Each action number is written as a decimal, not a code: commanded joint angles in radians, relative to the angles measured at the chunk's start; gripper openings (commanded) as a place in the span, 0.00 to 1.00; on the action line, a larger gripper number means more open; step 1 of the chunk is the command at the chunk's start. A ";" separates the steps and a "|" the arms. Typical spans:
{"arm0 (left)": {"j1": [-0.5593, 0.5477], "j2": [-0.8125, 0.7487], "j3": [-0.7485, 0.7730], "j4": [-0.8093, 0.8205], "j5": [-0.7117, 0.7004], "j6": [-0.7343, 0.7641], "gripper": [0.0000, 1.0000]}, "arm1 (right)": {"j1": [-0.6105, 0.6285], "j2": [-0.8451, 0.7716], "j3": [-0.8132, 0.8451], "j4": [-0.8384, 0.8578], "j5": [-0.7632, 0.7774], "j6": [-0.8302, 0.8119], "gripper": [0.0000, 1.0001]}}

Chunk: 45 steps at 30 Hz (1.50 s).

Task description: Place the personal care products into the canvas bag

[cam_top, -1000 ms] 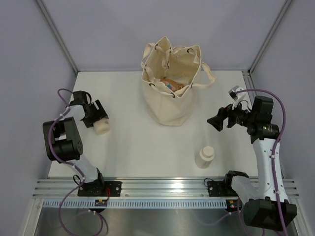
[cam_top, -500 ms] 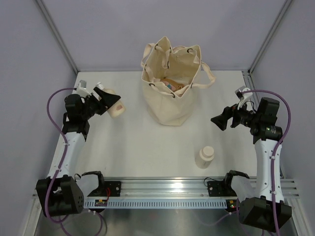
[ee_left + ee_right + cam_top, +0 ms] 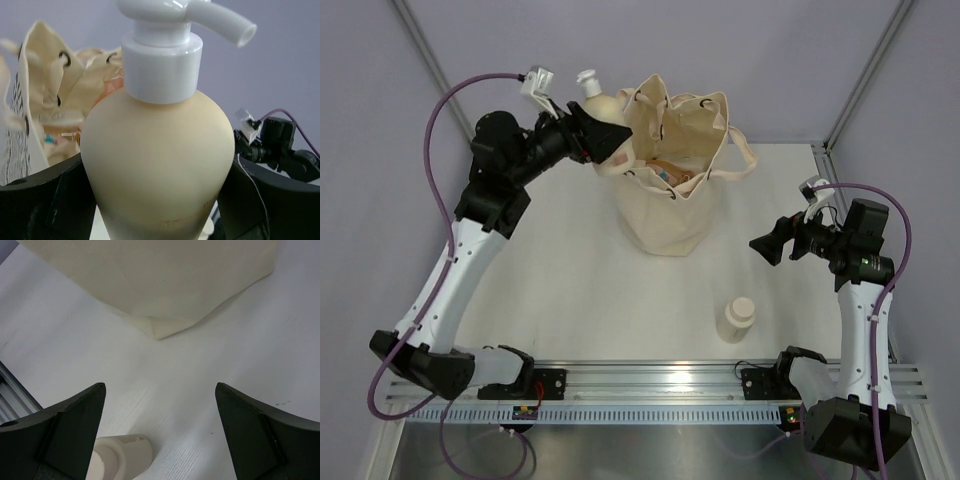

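My left gripper point(image 3: 602, 142) is shut on a beige pump bottle point(image 3: 607, 128) with a white pump head and holds it high at the left rim of the canvas bag point(image 3: 670, 205). In the left wrist view the bottle point(image 3: 157, 165) fills the frame between the dark fingers point(image 3: 37, 205), with the bag's eyeleted rim point(image 3: 62, 75) behind. Inside the bag, orange and blue items point(image 3: 670, 172) show. A cream squat bottle point(image 3: 736, 319) stands on the table at front right; it also shows in the right wrist view point(image 3: 122, 456). My right gripper point(image 3: 763, 248) is open and empty above the table.
The bag's loop handle point(image 3: 745, 160) sticks out from its rim on the right. Grey walls enclose the white table point(image 3: 570, 300). A metal rail point(image 3: 650, 385) runs along the near edge. The bag's bottom corner point(image 3: 162, 327) shows in the right wrist view.
My left arm has lifted the beige pump bottle from the table's left side and carried it up and right to the bag's rim. The right gripper has shifted only slightly.
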 commanded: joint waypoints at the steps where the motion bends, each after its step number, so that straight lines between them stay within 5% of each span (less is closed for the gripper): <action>1: -0.025 0.183 0.204 0.063 -0.076 0.076 0.00 | -0.010 -0.003 -0.004 0.023 -0.034 -0.014 1.00; 9: -0.117 0.605 0.729 -0.204 -0.183 0.255 0.00 | -0.014 0.020 0.001 0.006 -0.065 -0.019 0.99; 16: -0.201 0.695 0.627 -0.215 -0.297 0.416 0.04 | -0.015 0.030 0.006 -0.012 -0.061 -0.043 1.00; 17: -0.208 0.698 0.607 -0.212 -0.308 0.436 0.19 | -0.014 0.030 0.004 -0.014 -0.066 -0.048 0.99; 19: -0.214 0.708 0.558 -0.204 -0.292 0.450 0.24 | -0.015 0.033 0.004 -0.021 -0.074 -0.060 0.99; 25: -0.214 0.719 0.550 -0.204 -0.231 0.484 0.99 | -0.014 0.059 0.002 -0.239 -0.331 -0.332 1.00; 29: -0.214 0.702 0.593 -0.210 -0.211 0.496 0.99 | 0.023 0.073 0.029 -0.293 -0.287 -0.402 1.00; 40: -0.191 0.497 0.627 -0.255 -0.202 0.504 0.99 | 0.489 0.093 0.134 -0.418 0.349 -0.406 0.99; 45: -0.179 0.196 0.363 -0.244 -0.242 0.504 0.99 | 0.695 0.086 0.096 -0.466 0.556 -0.396 0.99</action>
